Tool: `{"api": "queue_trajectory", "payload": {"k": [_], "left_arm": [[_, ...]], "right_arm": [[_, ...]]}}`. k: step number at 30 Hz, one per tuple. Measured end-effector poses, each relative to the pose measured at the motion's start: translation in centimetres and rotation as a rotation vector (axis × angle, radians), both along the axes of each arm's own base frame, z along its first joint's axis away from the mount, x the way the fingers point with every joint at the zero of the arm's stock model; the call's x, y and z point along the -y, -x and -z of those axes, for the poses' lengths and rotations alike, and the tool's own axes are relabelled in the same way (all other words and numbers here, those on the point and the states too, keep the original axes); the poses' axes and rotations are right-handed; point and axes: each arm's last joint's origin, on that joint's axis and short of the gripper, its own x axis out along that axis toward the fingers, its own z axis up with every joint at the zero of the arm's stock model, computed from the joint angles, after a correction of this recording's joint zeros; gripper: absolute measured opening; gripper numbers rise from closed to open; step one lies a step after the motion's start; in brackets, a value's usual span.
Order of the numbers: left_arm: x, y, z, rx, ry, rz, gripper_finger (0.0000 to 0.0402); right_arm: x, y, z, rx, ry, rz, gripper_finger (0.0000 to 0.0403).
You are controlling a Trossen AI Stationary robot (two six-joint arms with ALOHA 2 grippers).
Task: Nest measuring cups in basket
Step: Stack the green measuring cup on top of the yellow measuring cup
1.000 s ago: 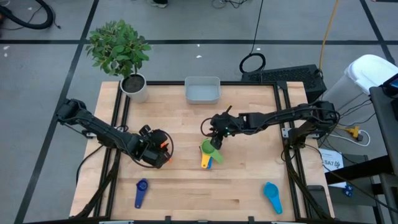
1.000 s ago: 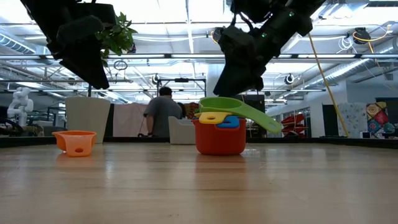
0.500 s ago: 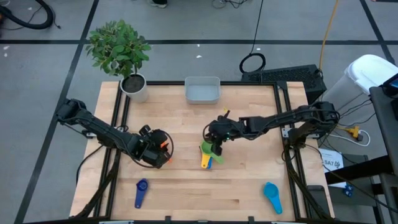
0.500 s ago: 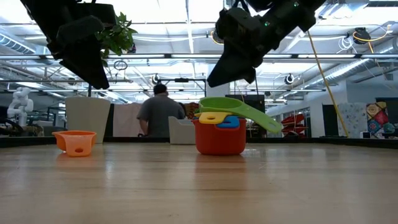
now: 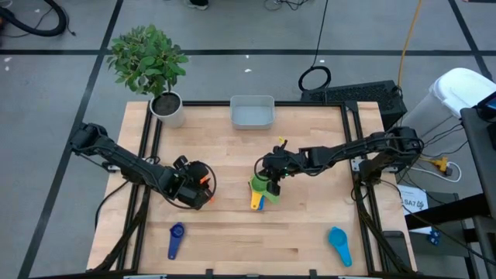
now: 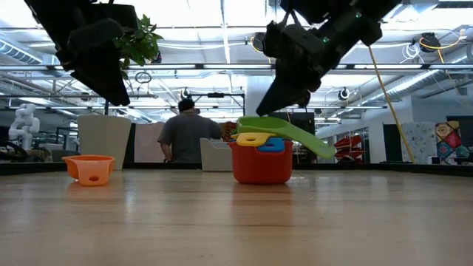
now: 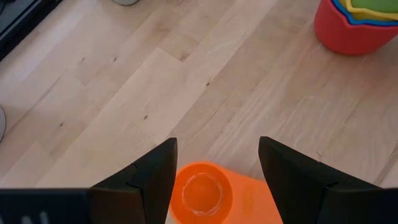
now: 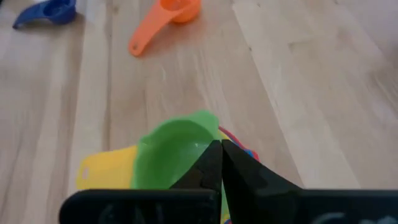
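A red cup point(image 6: 261, 164) stands on the table with blue, yellow and green cups point(image 5: 260, 188) nested in it; the green cup point(image 8: 168, 152) is on top, its handle point(image 6: 310, 142) sticking out. My right gripper point(image 8: 221, 146) is shut, its tips right over the green cup's rim. An orange cup point(image 6: 90, 168) rests upright on the table under my left gripper point(image 7: 217, 146), which is open with a finger on either side, above it. A dark blue cup point(image 5: 176, 239) and a bright blue cup point(image 5: 339, 245) lie near the front edge. The basket point(image 5: 252, 113) is at the far edge. My right gripper slants down from the table's right side, its shut fingertips point(image 6: 264, 109) at the green cup's rim point(image 8: 208, 127). Whether they touch the rim or stand just above it, I cannot tell.
A potted plant point(image 5: 159, 74) in a white pot stands at the far left corner. A person point(image 6: 188, 137) is in the room beyond the table. Bare wood point(image 5: 256, 240) lies between the two cups at the front edge.
My right gripper has shut with nothing between its fingers. It has rolled a little and come down slightly toward the stack of cups. The cups have stayed where they were.
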Motion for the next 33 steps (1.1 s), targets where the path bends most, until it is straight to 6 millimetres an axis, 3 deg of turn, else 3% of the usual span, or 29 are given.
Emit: {"api": "queue_trajectory", "payload": {"k": [13, 21, 29, 33], "left_arm": [[0.0, 0.0, 0.0, 0.001, -0.001, 0.0, 0.023], [0.0, 0.0, 0.0, 0.002, 0.001, -0.003, 0.023], [0.0, 0.0, 0.0, 0.01, 0.001, -0.01, 0.023], [0.2, 0.1, 0.0, 0.012, 0.003, -0.005, 0.023]], "right_arm": [[0.7, 0.7, 1.3, -0.032, -0.08, 0.034, 0.0], [0.7, 0.0, 1.1, 0.079, -0.083, 0.028, 0.0], [0.7, -1.4, 4.1, 0.039, -0.133, 0.009, 0.0], [0.7, -1.4, 2.7, 0.086, -0.115, -0.004, 0.0]]}}
